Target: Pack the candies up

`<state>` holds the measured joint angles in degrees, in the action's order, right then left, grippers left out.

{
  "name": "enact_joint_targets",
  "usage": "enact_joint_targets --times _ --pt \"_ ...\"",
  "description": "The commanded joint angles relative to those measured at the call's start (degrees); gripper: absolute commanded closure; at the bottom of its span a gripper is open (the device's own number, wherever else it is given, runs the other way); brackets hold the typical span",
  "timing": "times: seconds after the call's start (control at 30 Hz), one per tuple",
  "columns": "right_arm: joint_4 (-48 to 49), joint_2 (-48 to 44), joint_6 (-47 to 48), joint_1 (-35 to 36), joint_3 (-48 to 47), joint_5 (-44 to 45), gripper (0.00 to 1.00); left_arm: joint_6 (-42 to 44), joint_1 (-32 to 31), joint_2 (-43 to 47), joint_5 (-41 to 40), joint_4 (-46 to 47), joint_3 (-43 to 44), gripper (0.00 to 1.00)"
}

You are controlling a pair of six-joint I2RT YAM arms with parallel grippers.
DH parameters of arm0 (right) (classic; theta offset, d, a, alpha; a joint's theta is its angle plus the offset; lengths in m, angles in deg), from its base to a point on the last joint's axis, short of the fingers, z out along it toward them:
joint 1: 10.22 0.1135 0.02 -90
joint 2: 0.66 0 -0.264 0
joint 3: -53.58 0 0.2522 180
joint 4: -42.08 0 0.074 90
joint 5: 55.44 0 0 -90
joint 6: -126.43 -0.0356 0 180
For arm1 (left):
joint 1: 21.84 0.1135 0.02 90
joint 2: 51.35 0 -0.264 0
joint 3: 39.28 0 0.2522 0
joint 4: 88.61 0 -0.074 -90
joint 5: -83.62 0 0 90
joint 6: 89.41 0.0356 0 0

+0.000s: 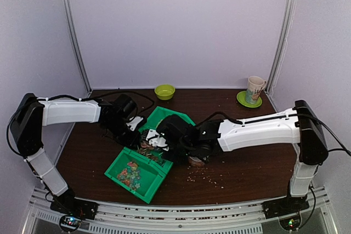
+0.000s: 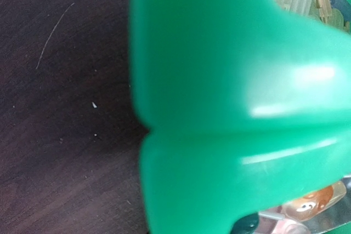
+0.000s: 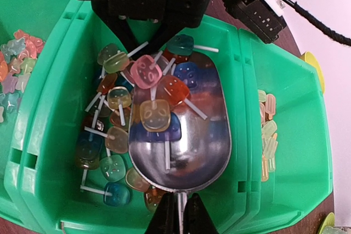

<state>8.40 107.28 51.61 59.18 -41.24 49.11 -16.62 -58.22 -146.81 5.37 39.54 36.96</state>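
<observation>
1. Closest to the arm bases, pale crumbs [image 1: 211, 176] lie scattered on the dark tabletop [image 1: 247, 163].
2. Three green bins sit side by side in a slanted row. The near bin [image 1: 145, 190] holds the candies [image 1: 130, 173], a jumbled heap of small pieces in mixed colours.
3. Over the middle bin [image 3: 49, 135], the right pincer [image 3: 179, 218] pinches the thin handle of a metal scoop [image 3: 192, 152]. The scoop lies among face-printed lollipops [image 3: 118, 100], and several of them rest in its bowl.
4. The left pincer [image 3: 143, 32] reaches into that bin from the opposite end with its fingers nearly closed. They seem to nip something, but I cannot tell what.
5. The far bin [image 3: 296, 108] holds pale sweets [image 3: 267, 135] shaped like ice pops.
6. At the tabletop's back edge stand a green bowl [image 1: 164, 91] and a mug [image 1: 255, 87] on a green saucer [image 1: 242, 100].
</observation>
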Motion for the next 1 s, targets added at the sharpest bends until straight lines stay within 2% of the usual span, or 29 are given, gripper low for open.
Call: enact_joint_targets --times 0.0,0.2,0.67,0.97 --pt "3.49 -3.35 -1.00 -0.28 3.11 -1.00 1.00 0.78 -0.22 2.95 4.15 2.91 3.53 1.00" --pt "4.20 -9.20 -7.02 0.34 9.35 -2.94 1.00 0.48 0.38 3.60 4.71 2.64 3.69 1.00" --pt "6.79 -14.97 -11.70 1.26 16.71 3.32 1.00 -0.03 0.43 2.92 3.38 0.93 3.86 1.00" --pt "15.45 -21.88 -12.98 0.39 25.10 1.96 1.00 0.15 0.40 2.75 2.71 0.52 3.96 1.00"
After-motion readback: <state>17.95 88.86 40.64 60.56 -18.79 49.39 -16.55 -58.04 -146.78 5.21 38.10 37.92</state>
